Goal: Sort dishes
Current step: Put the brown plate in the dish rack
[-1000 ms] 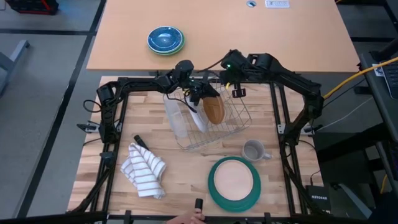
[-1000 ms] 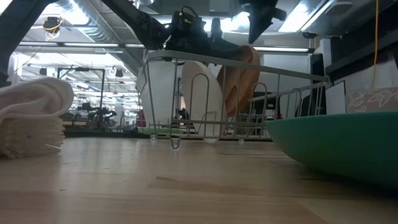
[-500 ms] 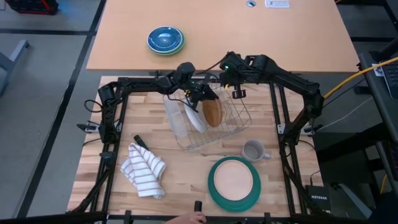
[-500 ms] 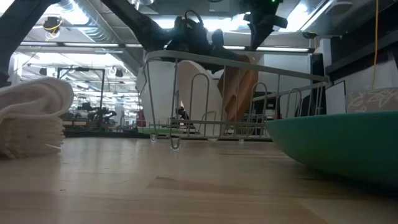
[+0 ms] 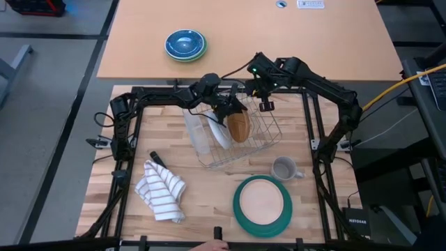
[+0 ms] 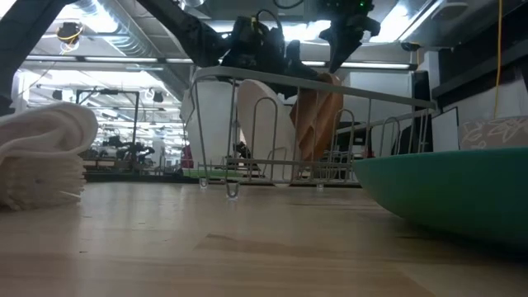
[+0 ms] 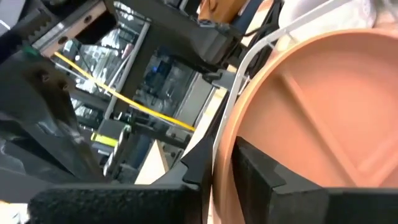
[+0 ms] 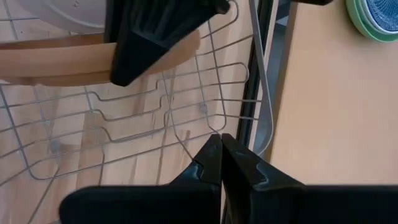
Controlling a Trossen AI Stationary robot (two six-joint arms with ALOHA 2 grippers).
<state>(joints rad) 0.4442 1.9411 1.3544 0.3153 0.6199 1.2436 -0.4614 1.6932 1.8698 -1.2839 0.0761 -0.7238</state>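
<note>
Tan wood-coloured round plate (image 5: 240, 125) on edge in wire dish rack (image 5: 261, 143), beside small white round plate (image 5: 220, 132), also upright in rack. Large dark green round plate (image 5: 238, 209) flat on bench, near front.
Left gripper (image 5: 231, 109) reaches over rack, jaws part open around tan plate's rim.
Right gripper (image 5: 265, 106) hovers above rack's back edge, jaws pressed together, holding nothing.

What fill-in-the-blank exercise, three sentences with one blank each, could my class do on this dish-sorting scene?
1. The left gripper is part open around the rim of the ____ plate standing in the wire rack.
2. The white plate stands on edge in the rack, right beside the ____ plate.
3. A tan plate lies flat on the ____ plate near the grey mug.

Missing words: tan; tan; green
</note>
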